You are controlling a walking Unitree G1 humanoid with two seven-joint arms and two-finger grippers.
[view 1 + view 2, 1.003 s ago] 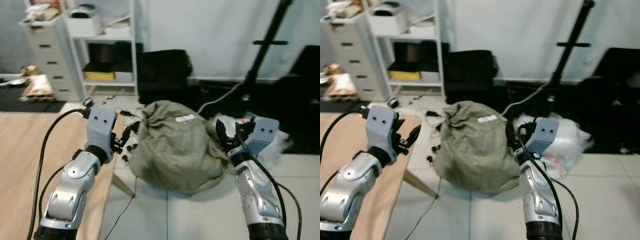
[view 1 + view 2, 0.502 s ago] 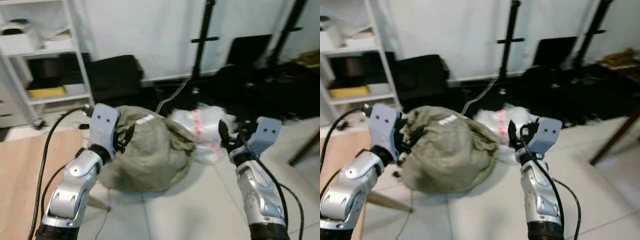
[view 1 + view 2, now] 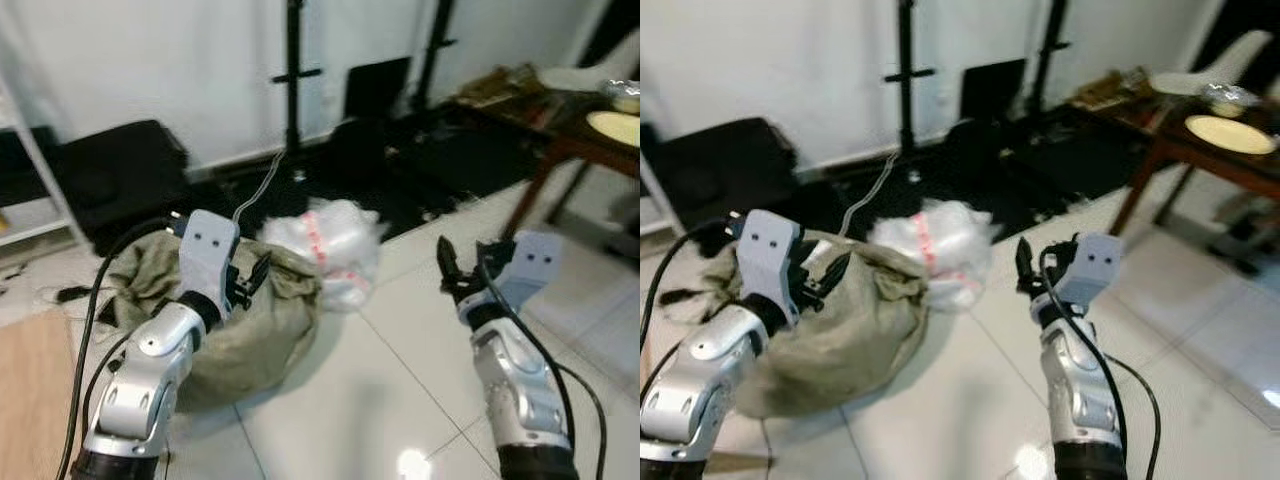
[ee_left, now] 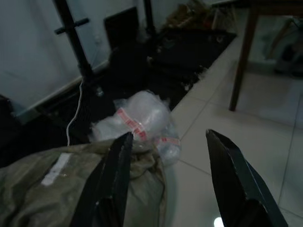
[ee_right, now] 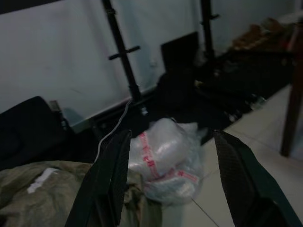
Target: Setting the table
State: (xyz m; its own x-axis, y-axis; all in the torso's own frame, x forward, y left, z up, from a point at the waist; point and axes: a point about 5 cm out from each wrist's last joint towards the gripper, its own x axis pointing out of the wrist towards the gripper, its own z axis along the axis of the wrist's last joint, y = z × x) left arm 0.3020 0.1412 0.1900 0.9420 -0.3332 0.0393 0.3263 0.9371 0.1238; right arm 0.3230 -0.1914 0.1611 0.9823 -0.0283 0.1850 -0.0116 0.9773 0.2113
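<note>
Meanwhile the plate (image 3: 1230,133) waits on a dark wooden worktop (image 3: 1215,160) far off to the robot's right, well beyond a sack (image 3: 225,320) and plastic bag (image 3: 325,245) on the floor; the right hand (image 3: 462,272), the nearer, and the left hand (image 3: 248,278) both hang open, empty

Dark table (image 3: 1200,150) newly in view

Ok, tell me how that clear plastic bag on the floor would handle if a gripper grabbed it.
The plastic bag looks crumpled and puffy, so it would likely be floppy and give under the fingers. It seems filled with thin film, so probably light for its bulk. Its glossy surface may slip. It leans on the sack, so pulling it might drag along that.
</note>
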